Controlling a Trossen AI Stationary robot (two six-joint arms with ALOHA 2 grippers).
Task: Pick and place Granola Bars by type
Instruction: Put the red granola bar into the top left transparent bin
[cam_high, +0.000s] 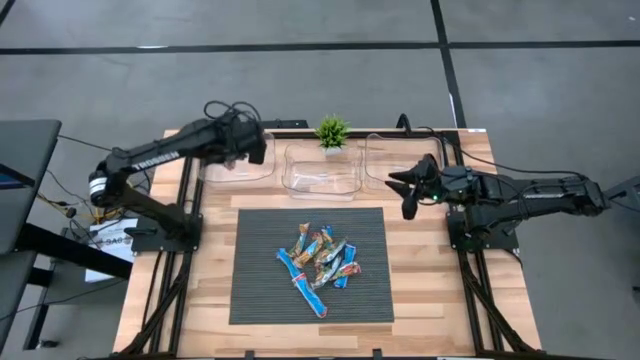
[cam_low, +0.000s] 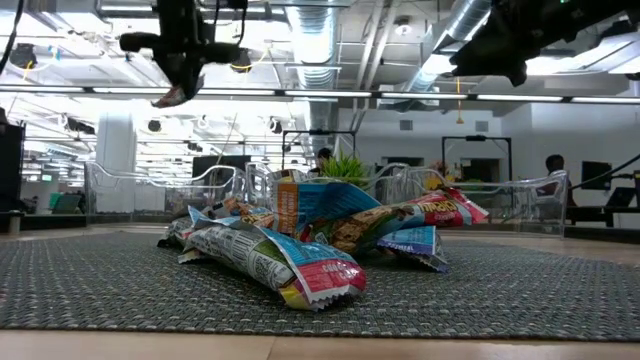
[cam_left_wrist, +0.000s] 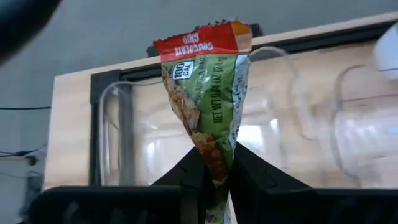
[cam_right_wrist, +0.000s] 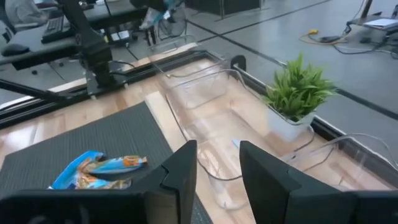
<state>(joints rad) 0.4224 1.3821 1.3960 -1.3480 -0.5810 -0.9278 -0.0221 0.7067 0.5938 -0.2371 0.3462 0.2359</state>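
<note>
Several granola bars lie heaped (cam_high: 320, 262) on the dark ribbed mat, some blue, others tan and red; the same heap (cam_low: 310, 240) fills the low view. My left gripper (cam_high: 252, 140) hangs high above the left clear bin (cam_high: 215, 172), shut on one green, tan and red bar (cam_left_wrist: 205, 93). My right gripper (cam_high: 403, 195) is open and holds nothing. It hovers beside the right clear bin (cam_high: 385, 165), and its fingers (cam_right_wrist: 217, 168) point toward the middle bin and the plant. My left gripper (cam_left_wrist: 214, 165) pinches the bar by one narrow end (cam_left_wrist: 211, 149) between its two fingers. The rest of the wrapper reaches out past the fingertips, red sealed end (cam_left_wrist: 202, 40) farthest. The bar is lifted clear and hangs below the gripper (cam_low: 172, 97) over the left bin.
Three clear bins stand in a row along the table's far side, with the middle bin (cam_high: 322, 185) between the other two. A small green potted plant (cam_high: 331, 132) stands behind it. Black frame rails run along the table's left and right sides. The mat (cam_high: 260, 300) covers the centre.
</note>
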